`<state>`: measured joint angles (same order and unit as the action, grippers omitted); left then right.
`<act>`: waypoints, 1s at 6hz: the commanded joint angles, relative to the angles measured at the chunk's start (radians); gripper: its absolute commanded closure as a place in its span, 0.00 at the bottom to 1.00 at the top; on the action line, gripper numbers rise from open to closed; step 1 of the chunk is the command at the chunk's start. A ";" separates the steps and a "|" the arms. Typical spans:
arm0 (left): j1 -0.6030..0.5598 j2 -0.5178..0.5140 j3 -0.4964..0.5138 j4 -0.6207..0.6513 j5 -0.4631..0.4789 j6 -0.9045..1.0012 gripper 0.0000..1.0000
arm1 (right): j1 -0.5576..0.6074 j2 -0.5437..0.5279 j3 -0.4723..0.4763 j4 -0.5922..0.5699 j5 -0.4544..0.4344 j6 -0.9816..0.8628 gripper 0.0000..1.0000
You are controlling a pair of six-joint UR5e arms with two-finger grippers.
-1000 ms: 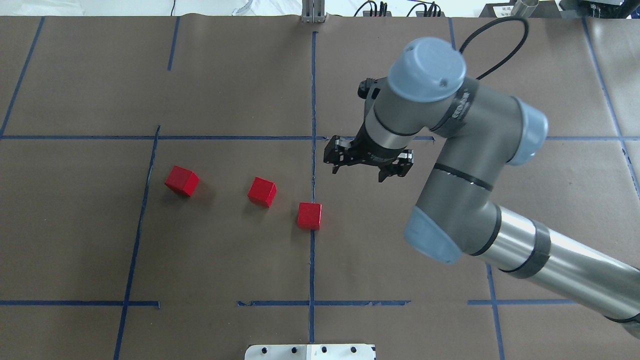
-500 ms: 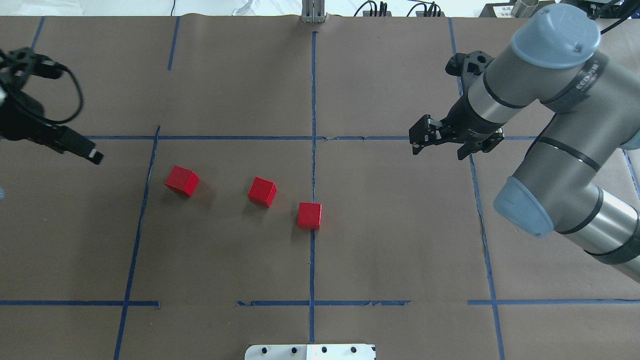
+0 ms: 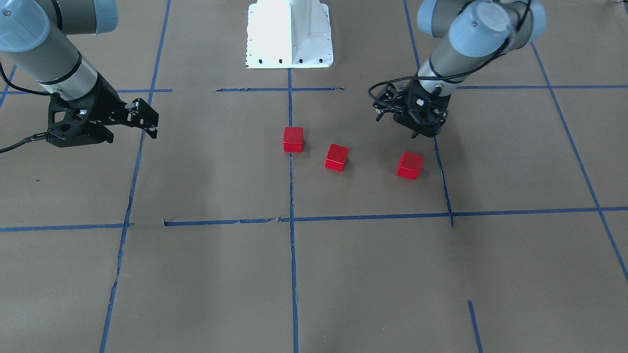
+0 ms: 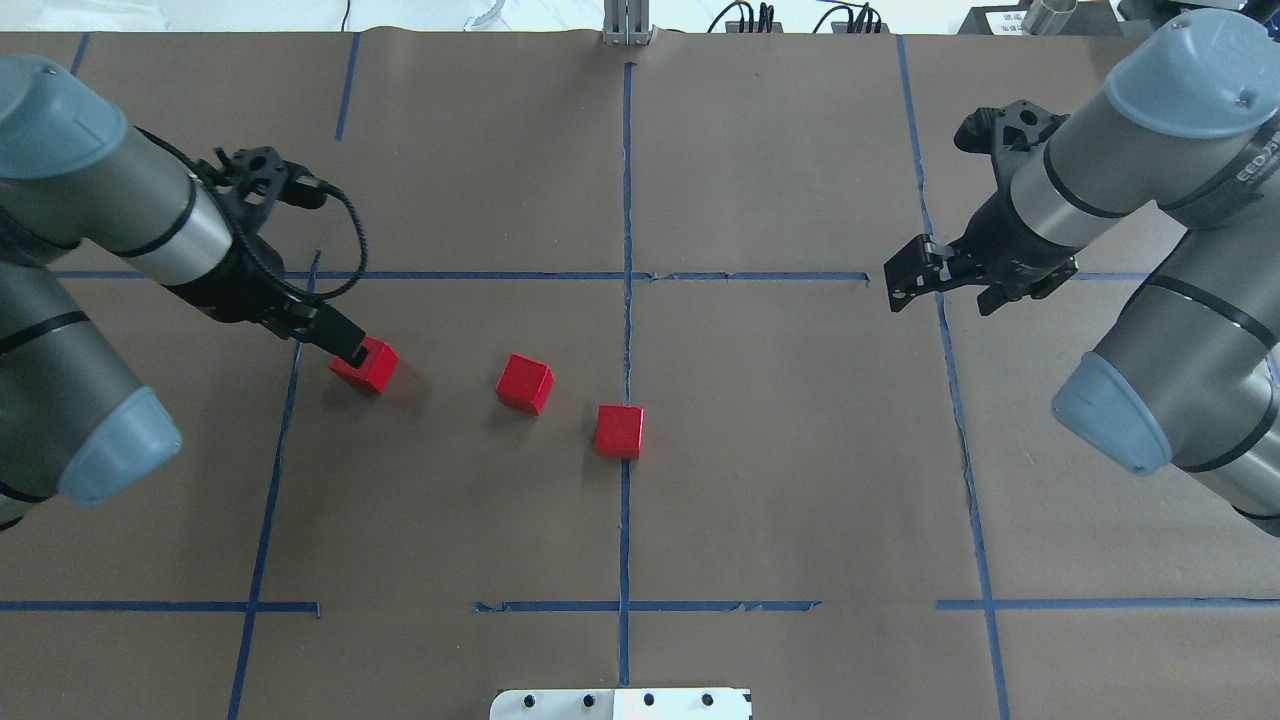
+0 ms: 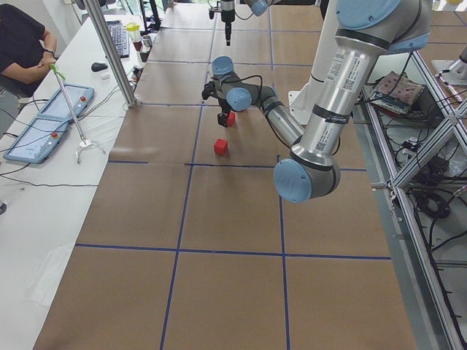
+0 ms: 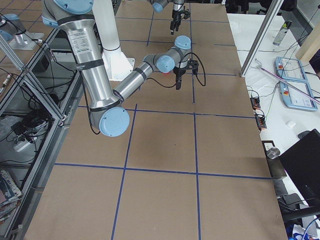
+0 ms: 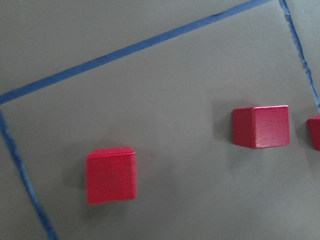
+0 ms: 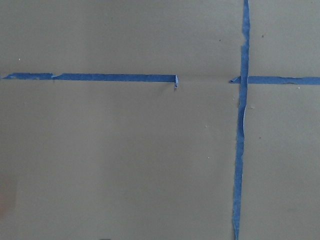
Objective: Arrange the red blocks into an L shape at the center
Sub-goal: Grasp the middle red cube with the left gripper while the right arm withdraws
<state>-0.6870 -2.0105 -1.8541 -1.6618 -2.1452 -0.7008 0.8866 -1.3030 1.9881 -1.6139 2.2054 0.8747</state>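
Note:
Three red blocks lie apart in a slanted row on the brown paper: a left one, a middle one, and a right one on the centre's vertical blue tape line. My left gripper hovers open high above the left block and holds nothing. The left wrist view shows the left block and the middle block from above, with no fingers in sight. My right gripper is open and empty, far to the right.
Blue tape lines mark out a grid on the paper. The white robot base plate sits at the near middle edge. A seated person and a tablet are at a side bench beyond the table.
My right arm has drawn back from near the centre to the right side. My left arm has come in from the left edge to the left block. The blocks have not moved.

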 commanded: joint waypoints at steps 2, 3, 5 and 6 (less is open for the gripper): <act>0.127 -0.111 0.134 -0.009 0.141 -0.068 0.00 | -0.003 -0.009 0.002 0.000 -0.006 -0.011 0.00; 0.136 -0.160 0.182 -0.009 0.165 -0.083 0.00 | -0.003 -0.004 0.001 0.000 -0.006 -0.011 0.00; 0.136 -0.169 0.196 -0.010 0.168 -0.085 0.00 | -0.005 -0.001 0.003 0.000 -0.004 -0.010 0.00; 0.136 -0.180 0.220 -0.033 0.200 -0.085 0.00 | -0.003 -0.002 0.005 0.000 -0.004 -0.010 0.00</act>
<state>-0.5513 -2.1806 -1.6535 -1.6789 -1.9685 -0.7850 0.8826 -1.3048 1.9917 -1.6137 2.2012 0.8651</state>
